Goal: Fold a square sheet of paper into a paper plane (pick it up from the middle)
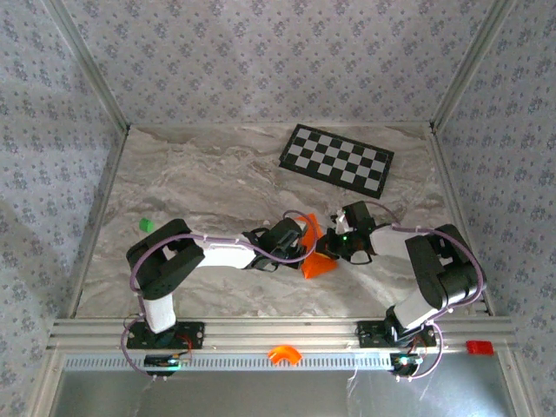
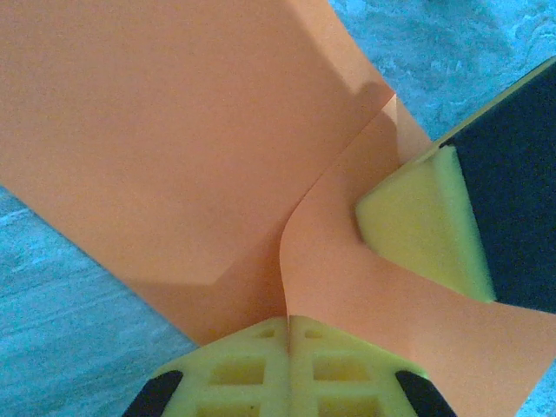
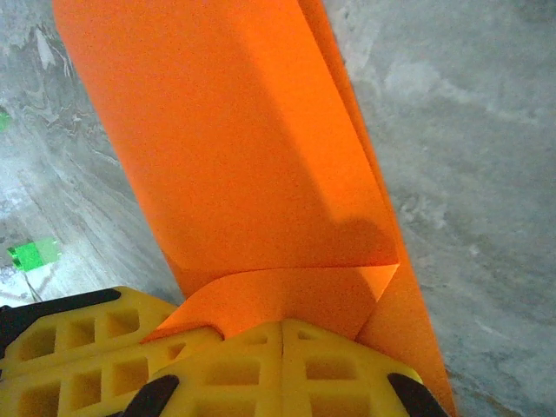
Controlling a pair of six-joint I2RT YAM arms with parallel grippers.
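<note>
Hands meet near the middle of the marble-patterned table, both on the square sheet of paper. The left hand reaches in from the left and the right hand from the right. The bright orange sheet sits between them and spreads toward the near edge.

From the left wrist, that hand's two yellow fingers are pressed together with the paper pinched in the seam between them. A flap curls up from there, and a yellow pad of the other hand presses on it.

From the right wrist, the right hand's fingers are likewise closed tight on a folded-over strip of the sheet.

A checkerboard lies well apart at the far side. A small green piece sits near the left edge.
</note>
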